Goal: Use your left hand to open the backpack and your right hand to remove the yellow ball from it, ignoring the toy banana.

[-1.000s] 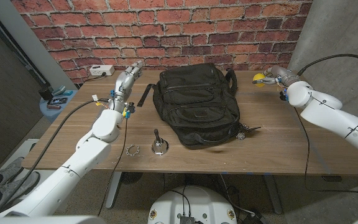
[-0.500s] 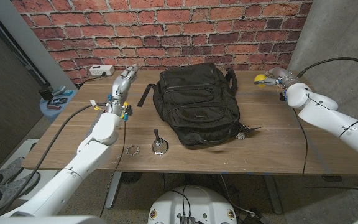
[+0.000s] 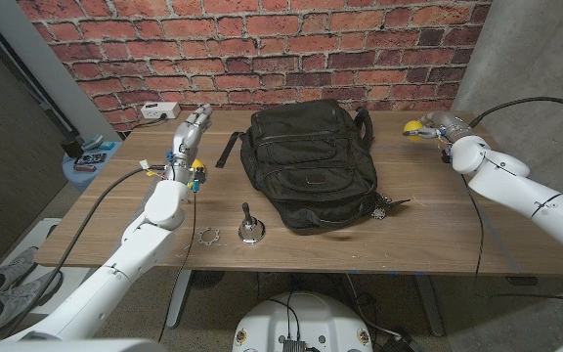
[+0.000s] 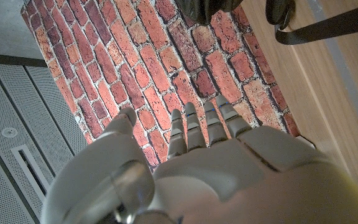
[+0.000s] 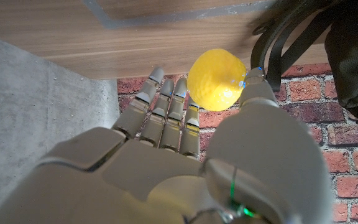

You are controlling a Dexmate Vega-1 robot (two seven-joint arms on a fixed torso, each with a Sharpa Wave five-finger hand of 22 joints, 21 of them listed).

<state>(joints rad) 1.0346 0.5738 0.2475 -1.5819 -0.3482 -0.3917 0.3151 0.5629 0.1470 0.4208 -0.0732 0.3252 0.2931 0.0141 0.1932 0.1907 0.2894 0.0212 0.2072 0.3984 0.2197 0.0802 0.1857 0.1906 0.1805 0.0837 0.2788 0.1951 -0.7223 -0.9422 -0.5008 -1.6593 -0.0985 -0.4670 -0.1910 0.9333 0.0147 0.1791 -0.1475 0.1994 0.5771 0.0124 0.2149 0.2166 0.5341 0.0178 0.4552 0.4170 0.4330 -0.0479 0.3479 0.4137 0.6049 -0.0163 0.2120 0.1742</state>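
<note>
The black backpack (image 3: 311, 161) lies in the middle of the wooden table (image 3: 438, 230), and its top looks closed. To its right, near the table's far edge, my right hand (image 3: 436, 123) holds the yellow ball (image 3: 411, 127). In the right wrist view the yellow ball (image 5: 216, 79) sits between the thumb tip and the straight fingers (image 5: 166, 109), with the backpack (image 5: 356, 56) beside them. My left hand (image 3: 189, 132) hovers left of the bag with fingers straight and apart, holding nothing. A yellow toy banana shows partly behind my left wrist.
A loose black strap (image 3: 228, 149) lies between my left hand and the bag. A metal desk bell (image 3: 249, 227) and a small ring (image 3: 208, 236) sit near the front edge. A white power strip (image 3: 159, 110) lies at the back left. A key chain (image 3: 386, 206) trails from the bag's right corner.
My right hand has drifted a little to the right with the ball. My left hand has pulled back leftward, away from the backpack.
</note>
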